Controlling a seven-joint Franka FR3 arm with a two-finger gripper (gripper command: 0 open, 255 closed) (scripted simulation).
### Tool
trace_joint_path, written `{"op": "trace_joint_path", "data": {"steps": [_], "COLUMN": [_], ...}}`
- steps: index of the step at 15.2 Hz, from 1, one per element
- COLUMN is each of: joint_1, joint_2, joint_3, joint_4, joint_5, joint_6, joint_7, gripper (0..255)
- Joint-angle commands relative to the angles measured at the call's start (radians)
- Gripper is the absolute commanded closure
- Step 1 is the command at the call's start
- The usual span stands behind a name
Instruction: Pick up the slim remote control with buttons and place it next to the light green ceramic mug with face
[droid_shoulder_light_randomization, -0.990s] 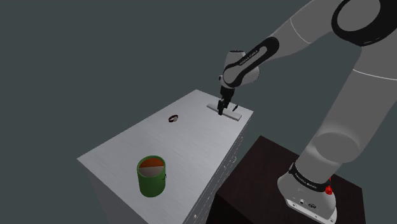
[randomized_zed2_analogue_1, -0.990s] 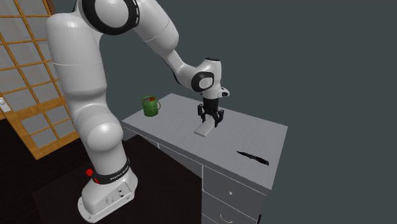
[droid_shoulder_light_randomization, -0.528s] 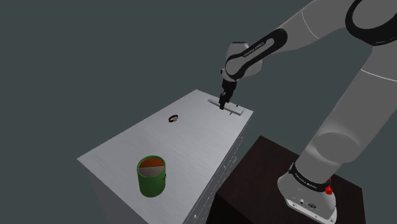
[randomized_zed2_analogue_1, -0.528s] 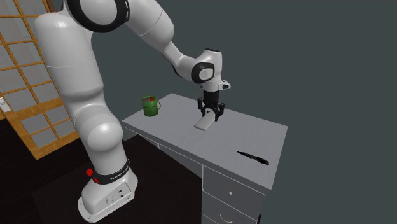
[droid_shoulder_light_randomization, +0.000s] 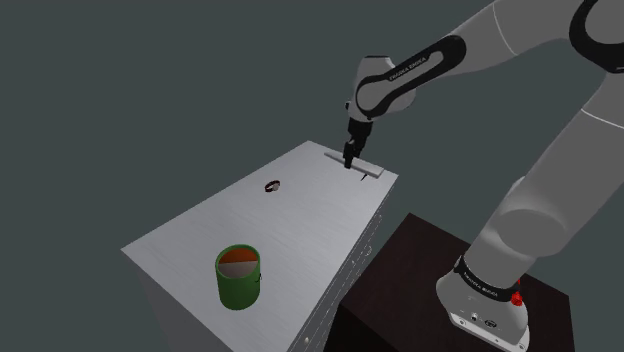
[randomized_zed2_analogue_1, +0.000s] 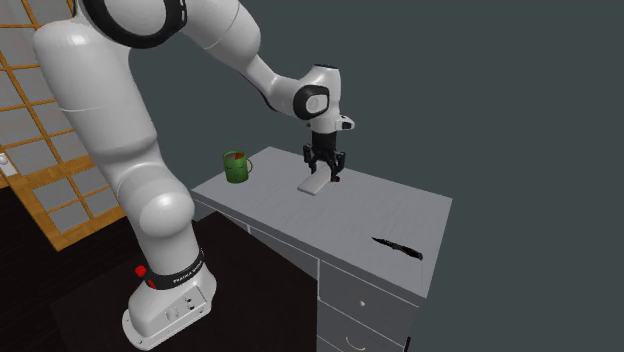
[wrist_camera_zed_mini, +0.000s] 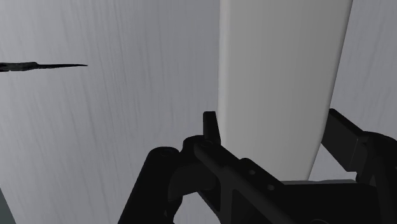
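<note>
On the desk (droid_shoulder_light_randomization: 290, 215), green mug (droid_shoulder_light_randomization: 238, 287) holds orange-brown fill; pincer (randomized_zed2_analogue_1: 325, 179) clasps remote (wrist_camera_zed_mini: 280, 76).

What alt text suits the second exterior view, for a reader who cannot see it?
The robot's black gripper clasps one end of a slim white remote over a grey drawer cabinet. Toward the view's left stands a green mug; toward its right lies a black knife.

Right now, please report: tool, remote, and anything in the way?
Tool shut on white remote. Green mug stands at a corner of the desk. Black knife lies apart from both.
</note>
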Motion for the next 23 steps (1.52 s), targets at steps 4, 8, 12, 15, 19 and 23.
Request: {"op": "trace_joint_path", "data": {"steps": [4, 8, 12, 15, 19, 23], "joint_1": [0.058, 0.108, 0.160, 0.198, 0.248, 0.245], "joint_2": [-0.070, -0.108, -0.129, -0.133, -0.124, -0.083], "joint_3": [0.072, 0.135, 0.202, 0.254, 0.322, 0.326], "joint_4": [-0.074, -0.114, -0.134, -0.136, -0.121, -0.143], "joint_5": [0.006, 0.022, 0.043, 0.060, 0.077, 0.068], "joint_6": [0.003, 0.003, 0.002, 0.000, -0.003, 0.058], "joint_7": [0.127, 0.229, 0.331, 0.409, 0.513, 0.521], "gripper": [255, 255, 255, 255, 255, 255]}}
